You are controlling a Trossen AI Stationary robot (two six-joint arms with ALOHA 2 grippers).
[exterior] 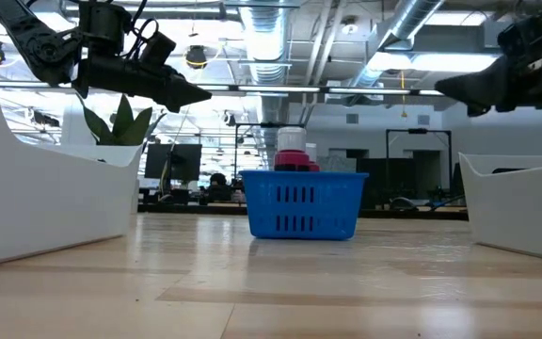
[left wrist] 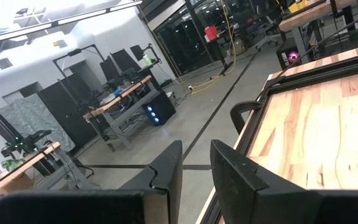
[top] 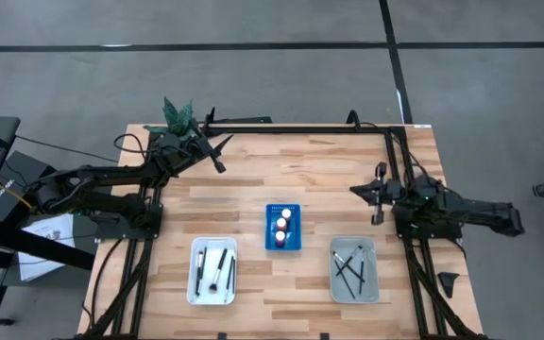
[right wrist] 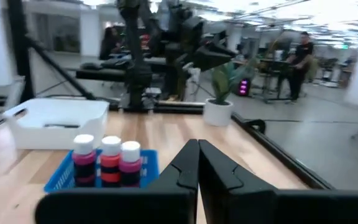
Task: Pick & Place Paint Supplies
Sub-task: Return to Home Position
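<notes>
Three small paint bottles [top: 282, 225] with white caps stand upright in the blue rack [top: 272, 244] at the table's middle; the right wrist view shows them [right wrist: 110, 160] in a row. Dark brushes [top: 215, 269] lie in the white tray [top: 196, 293] at the near left. More brushes [top: 350, 267] lie in the grey tray [top: 371, 283] at the near right. My left gripper [top: 219, 164] hangs high over the far left, level, slightly open, with nothing between its fingers [left wrist: 229, 174]. My right gripper [top: 354, 191] is shut and empty above the table's right side, pointing toward the rack.
A potted plant [top: 178, 115] stands at the far left corner, close to my left arm. Bare wooden tabletop [top: 300, 170] lies between the two grippers and beyond the rack. A black frame [top: 300, 127] runs along the table's far edge. A person [right wrist: 301, 56] stands far off in the room.
</notes>
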